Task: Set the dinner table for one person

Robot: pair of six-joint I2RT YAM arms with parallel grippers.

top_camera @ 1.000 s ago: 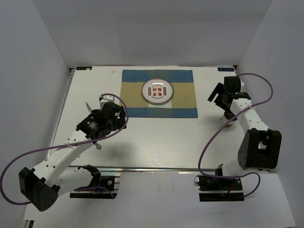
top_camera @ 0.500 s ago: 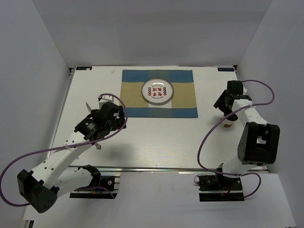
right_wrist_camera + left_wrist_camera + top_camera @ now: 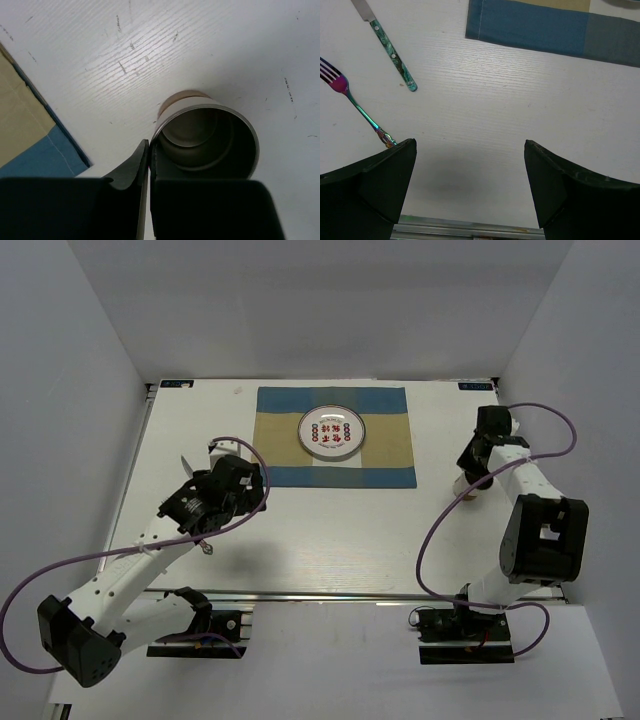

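A steel cup [image 3: 205, 135] with a tan base is tipped and moving on the white dinner table [image 3: 340, 530], right of the placemat [image 3: 390, 455]. My right gripper [image 3: 150, 150] is shut on the cup's rim, one finger outside the wall and one inside. In the top view the cup [image 3: 479, 492] is mostly hidden under that wrist. My left gripper [image 3: 470, 150] hangs open over bare table near the front edge, holding nothing. A rainbow fork [image 3: 350, 100] and a green-handled knife [image 3: 392, 52] lie to its left. A white plate [image 3: 332, 432] with red marks sits on the placemat.
The table's metal front edge [image 3: 470, 231] lies just below the left gripper. Purple cables [image 3: 440, 520] loop from both arms over the table. Grey walls close in the left, right and back sides.
My right gripper dropped over the cup and shut on its rim; a second ago it stood open above it. The left arm has hardly moved.
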